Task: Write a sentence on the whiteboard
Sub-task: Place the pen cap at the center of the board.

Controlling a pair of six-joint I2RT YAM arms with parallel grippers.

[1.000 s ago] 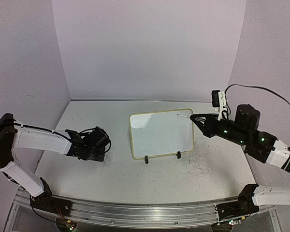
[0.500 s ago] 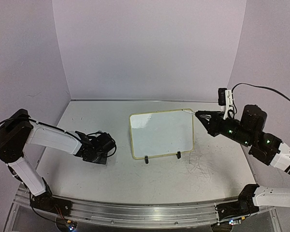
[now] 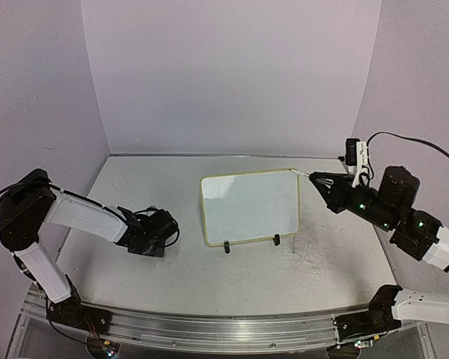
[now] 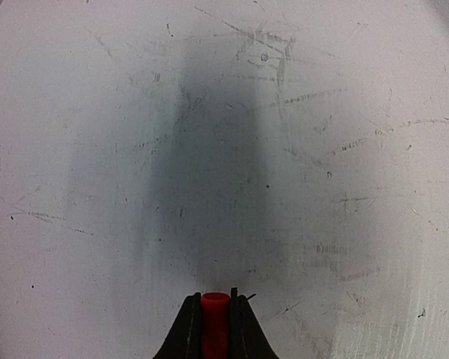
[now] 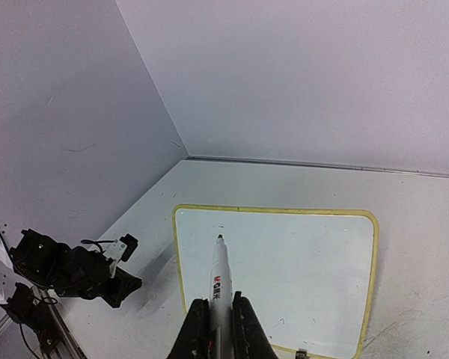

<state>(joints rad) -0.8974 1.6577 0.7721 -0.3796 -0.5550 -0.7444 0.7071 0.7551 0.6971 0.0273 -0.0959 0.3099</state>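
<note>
Scuffed tabletop (image 3: pixel 209 273), one whiteboard (image 3: pixel 251 208), one marker (image 5: pixel 219 278), one cap (image 4: pixel 215 323)

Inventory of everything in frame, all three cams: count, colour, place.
whiteboard: 1, white, yellow rim, black feet; centre of table; no writing legible.
marker: 1, white body, dark tip; in right hand, tip by the board's far right corner.
cap: 1, red; in left hand; likely the marker's.
table: 1, white, scuffed and scribbled.
backdrop: lilac walls on three sides.
cables: several, black; far right and along the left arm.
left hand: shut on cap, low over table, left of board.
right hand: shut on marker, right of board.
</note>
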